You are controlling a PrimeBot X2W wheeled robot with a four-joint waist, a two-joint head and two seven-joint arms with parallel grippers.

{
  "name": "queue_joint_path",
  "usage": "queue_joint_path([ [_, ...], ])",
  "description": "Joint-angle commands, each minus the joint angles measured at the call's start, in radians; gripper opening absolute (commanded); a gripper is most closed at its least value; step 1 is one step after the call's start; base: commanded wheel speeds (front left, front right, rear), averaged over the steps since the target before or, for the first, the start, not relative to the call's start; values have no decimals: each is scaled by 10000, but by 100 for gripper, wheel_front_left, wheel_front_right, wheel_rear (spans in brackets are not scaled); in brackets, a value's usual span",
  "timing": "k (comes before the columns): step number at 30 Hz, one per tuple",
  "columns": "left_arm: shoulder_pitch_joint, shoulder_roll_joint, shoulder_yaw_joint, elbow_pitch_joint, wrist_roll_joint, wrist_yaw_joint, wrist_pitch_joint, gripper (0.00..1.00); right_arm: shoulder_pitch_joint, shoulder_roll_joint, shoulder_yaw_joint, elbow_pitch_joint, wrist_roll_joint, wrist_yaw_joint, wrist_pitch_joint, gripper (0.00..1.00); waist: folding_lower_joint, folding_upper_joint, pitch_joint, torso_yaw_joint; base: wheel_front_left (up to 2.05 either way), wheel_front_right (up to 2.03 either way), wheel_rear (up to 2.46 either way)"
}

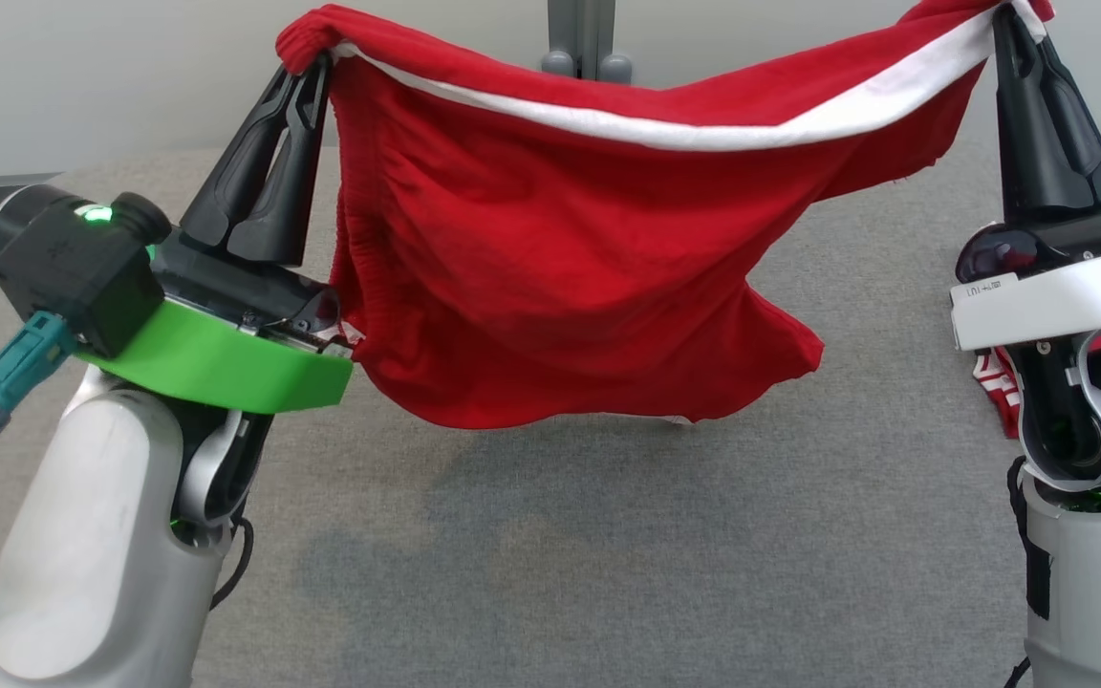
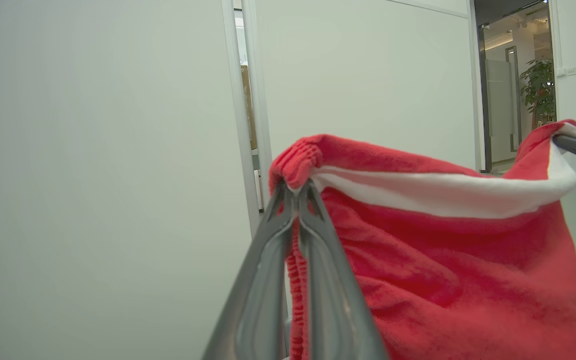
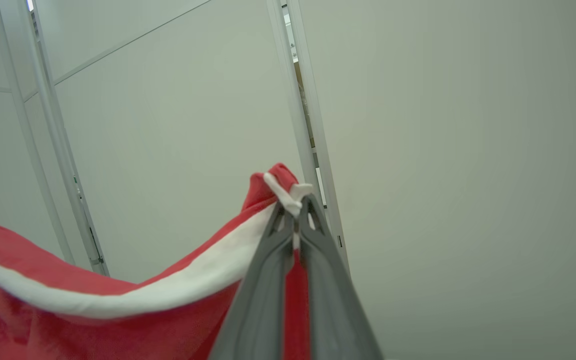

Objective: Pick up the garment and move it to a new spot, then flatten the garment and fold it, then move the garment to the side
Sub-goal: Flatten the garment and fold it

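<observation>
A red garment (image 1: 550, 277) with a white stripe along its upper edge hangs in the air above the grey table (image 1: 608, 554), stretched between both grippers. My left gripper (image 1: 307, 67) is shut on its elastic-edged left corner, fingers pointing up. My right gripper (image 1: 1009, 19) is shut on the right corner at the white stripe. The cloth sags in the middle and its lower hem floats just above the table. In the left wrist view the left gripper (image 2: 295, 187) pinches the red garment (image 2: 443, 270). In the right wrist view the right gripper (image 3: 295, 205) pinches the garment (image 3: 133, 305).
A second red and white piece of cloth (image 1: 995, 382) lies on the table behind my right wrist. Pale wall panels (image 1: 130, 76) stand behind the table. A grey post (image 1: 581, 38) rises at the back centre. A doorway with a plant (image 2: 538, 90) lies beyond.
</observation>
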Motion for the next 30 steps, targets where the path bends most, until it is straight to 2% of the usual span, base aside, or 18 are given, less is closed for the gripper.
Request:
queue_joint_path([
  [1,37,186,68,-52,-33,61,171,0,88,-5,-96,-13,52,-15,183,0,0,-1,141,3,0,0,0],
  [6,-632,133,124,310,-775,-51,917,0,-604,-2,-166,395,-148,-15,726,0,0,-1,757,-9,0,0,0],
  [8,-1193,321,71,696,-930,-102,1272,0,-1112,-1,-82,729,-242,-15,909,0,0,-1,1166,-39,0,0,0],
  [10,-1934,653,-138,1160,-557,-162,1459,0,-1815,-7,-6,1183,-358,-15,1030,0,0,-1,1625,-91,0,0,0],
  [16,-4685,1064,-771,2883,-409,-246,1722,0,-4828,-242,504,3084,-836,-15,869,0,0,-1,3152,-346,0,0,0],
  [20,-6797,1200,-873,4330,-228,-258,1263,0,-7114,-297,628,4747,-1418,-12,22,0,0,-1,4079,-650,0,0,0],
  [25,-8876,1041,-976,6202,56,-263,32,0,-9425,-156,303,7050,-2122,-12,-1668,0,0,-1,4873,-917,0,0,0],
  [30,-9520,680,-1407,7814,-525,-251,-1316,0,-10130,-24,-264,9286,-2110,-17,-3033,0,0,-1,5075,-921,0,0,0],
])
